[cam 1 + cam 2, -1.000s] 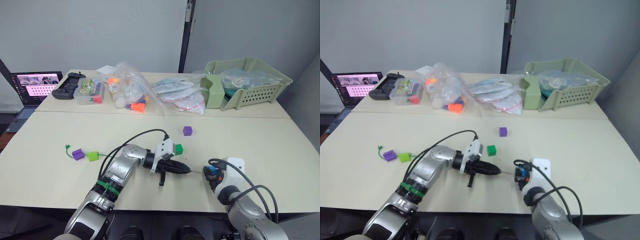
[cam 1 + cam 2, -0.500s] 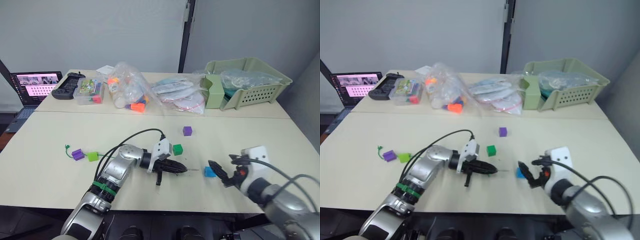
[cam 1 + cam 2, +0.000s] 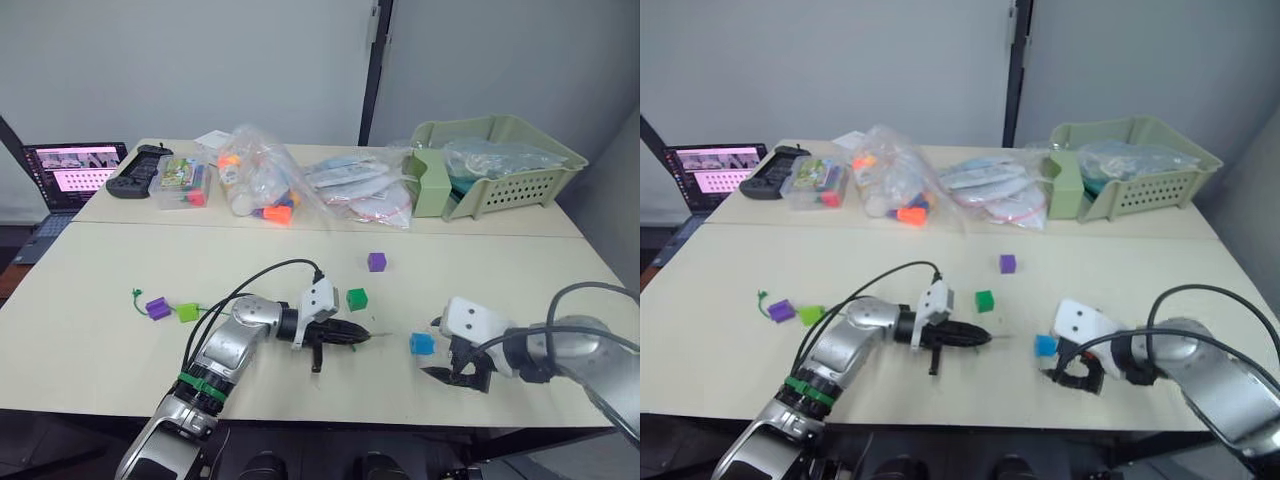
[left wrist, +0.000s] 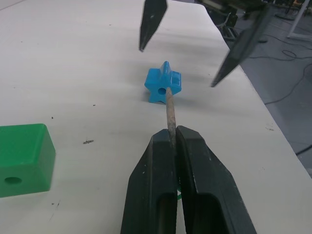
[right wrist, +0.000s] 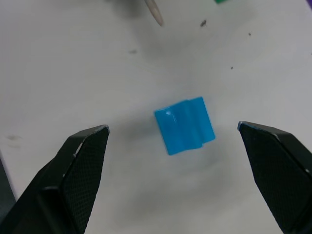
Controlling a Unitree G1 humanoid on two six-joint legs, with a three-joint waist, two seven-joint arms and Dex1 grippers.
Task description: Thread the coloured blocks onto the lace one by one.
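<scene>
We see the blue block lying on the desk with its hole facing the pale tip of the lace, which the left claw pinches with fingers together, the tip close to the hole. The right claw, fingers spread wide, hovers over the blue block without touching it (half a second ago it sat farther to the right, beside the block). The dark green block lies near the left claw, a purple block beyond it. Another purple block and the lime block sit on the lace near its knotted end. We can read no writing anywhere.
</scene>
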